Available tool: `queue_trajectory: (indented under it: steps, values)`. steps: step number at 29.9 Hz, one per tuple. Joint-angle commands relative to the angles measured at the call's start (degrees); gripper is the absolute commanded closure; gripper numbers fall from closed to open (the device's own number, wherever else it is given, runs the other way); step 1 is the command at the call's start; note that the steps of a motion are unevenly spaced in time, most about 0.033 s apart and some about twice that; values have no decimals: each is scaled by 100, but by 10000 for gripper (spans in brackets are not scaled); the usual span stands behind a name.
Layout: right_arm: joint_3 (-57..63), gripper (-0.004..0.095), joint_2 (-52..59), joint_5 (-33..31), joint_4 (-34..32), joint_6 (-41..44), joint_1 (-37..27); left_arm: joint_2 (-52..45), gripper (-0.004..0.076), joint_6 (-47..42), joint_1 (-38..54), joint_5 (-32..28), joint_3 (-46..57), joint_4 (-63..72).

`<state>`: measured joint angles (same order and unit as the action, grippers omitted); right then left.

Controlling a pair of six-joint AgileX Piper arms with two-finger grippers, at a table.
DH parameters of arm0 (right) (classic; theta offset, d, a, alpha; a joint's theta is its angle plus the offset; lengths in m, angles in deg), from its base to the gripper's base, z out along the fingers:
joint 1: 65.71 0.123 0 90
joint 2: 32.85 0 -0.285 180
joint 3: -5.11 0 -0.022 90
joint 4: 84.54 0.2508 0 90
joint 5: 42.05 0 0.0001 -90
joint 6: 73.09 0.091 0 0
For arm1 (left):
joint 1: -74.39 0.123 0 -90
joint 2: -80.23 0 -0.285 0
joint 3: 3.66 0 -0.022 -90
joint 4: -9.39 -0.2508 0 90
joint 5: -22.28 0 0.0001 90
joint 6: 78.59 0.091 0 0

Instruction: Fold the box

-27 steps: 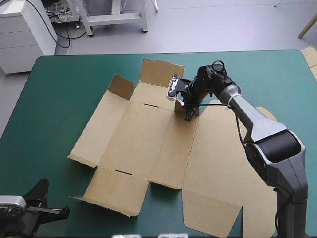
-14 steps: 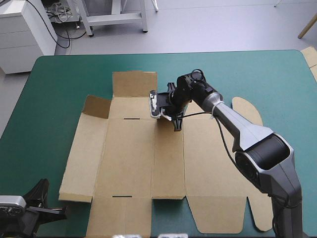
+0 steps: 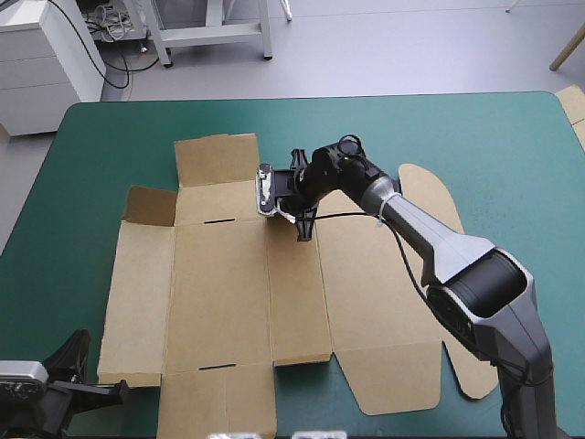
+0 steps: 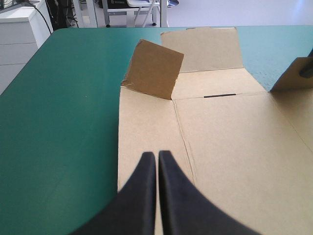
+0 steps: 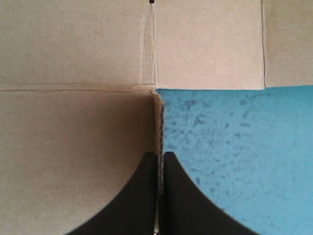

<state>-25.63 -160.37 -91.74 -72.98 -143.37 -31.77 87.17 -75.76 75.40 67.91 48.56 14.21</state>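
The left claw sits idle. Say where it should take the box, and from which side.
Grip the small flap at the far left corner of the box: it stands tilted up, top edge free. Bring the left claw down from above.

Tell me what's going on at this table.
The right gripper is shut on the box, pinching a board edge near the sheet's far side. The brown sheet otherwise lies mostly flat on the teal-green cover, with a small flap raised at its far left corner. The left gripper is shut and seems to hold nothing, by the box's near left corner. No walls are tucked yet.
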Motion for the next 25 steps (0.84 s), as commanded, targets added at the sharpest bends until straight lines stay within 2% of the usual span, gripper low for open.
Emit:
queue_trajectory:
  steps: [1, 10, 15, 20, 22, 25]
  values:
    - [-192, 930, 345, 276, 9, 166, -8, -73, 731, 1, 13, -450, -128, 81]
    - [-192, 930, 345, 115, -216, 677, -157, -73, 731, 1, 13, -450, -128, 60]
    - [-172, 929, 335, -283, -232, 676, -181, -73, 731, 1, 13, -450, -128, 60]
    - [-172, 914, 335, -349, -229, 679, -181, -73, 731, 1, 13, -450, -128, 60]
    - [-172, 861, 335, -383, -229, 763, -181, -73, 731, 1, 13, -450, -128, 60]
    - [-172, 651, 335, -398, -286, 1176, -181, -73, 731, 1, 13, -450, -128, 60]
